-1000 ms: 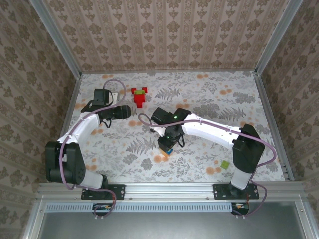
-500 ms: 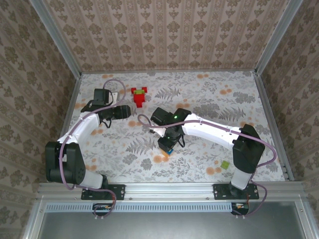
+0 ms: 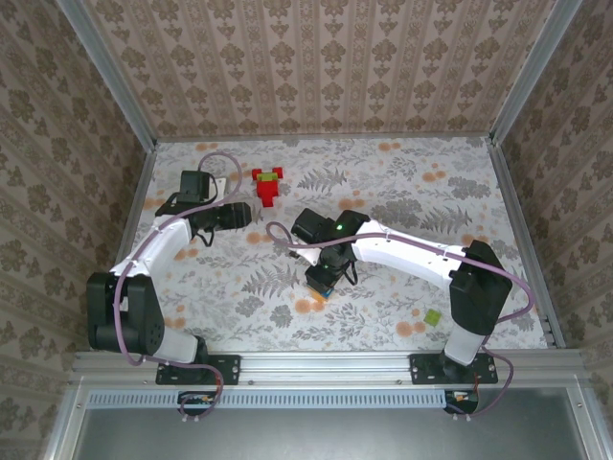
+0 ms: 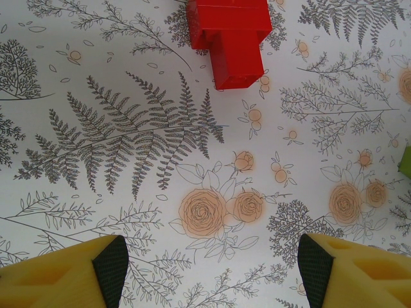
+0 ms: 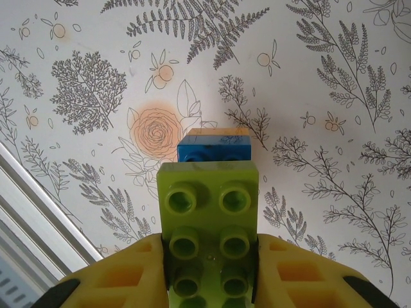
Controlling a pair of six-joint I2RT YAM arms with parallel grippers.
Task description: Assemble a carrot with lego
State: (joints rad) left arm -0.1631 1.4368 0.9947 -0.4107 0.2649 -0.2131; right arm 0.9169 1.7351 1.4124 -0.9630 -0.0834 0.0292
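Observation:
My right gripper (image 5: 209, 256) is shut on an oblong light-green lego brick (image 5: 209, 212), studs facing the camera. Just past the brick's far end are a blue brick (image 5: 214, 151) and an orange one (image 5: 218, 131); whether they are joined I cannot tell. From above, this gripper (image 3: 324, 280) hangs low over mid-table. A red lego stack (image 4: 228, 38) lies ahead of my open left gripper (image 4: 212, 273), whose jaws are wide apart with only tablecloth between them. From above, the red stack (image 3: 268, 189) carries a green piece (image 3: 271, 175), to the right of the left gripper (image 3: 238, 215).
A small loose green brick (image 3: 434, 316) lies near the right arm's base. The floral tablecloth (image 3: 402, 182) is fenced by metal rails (image 3: 517, 230) and patterned walls. A green piece (image 4: 406, 160) shows at the left wrist view's right edge.
The right gripper with the green brick has shifted slightly, staying over the same spot. The left arm has not moved.

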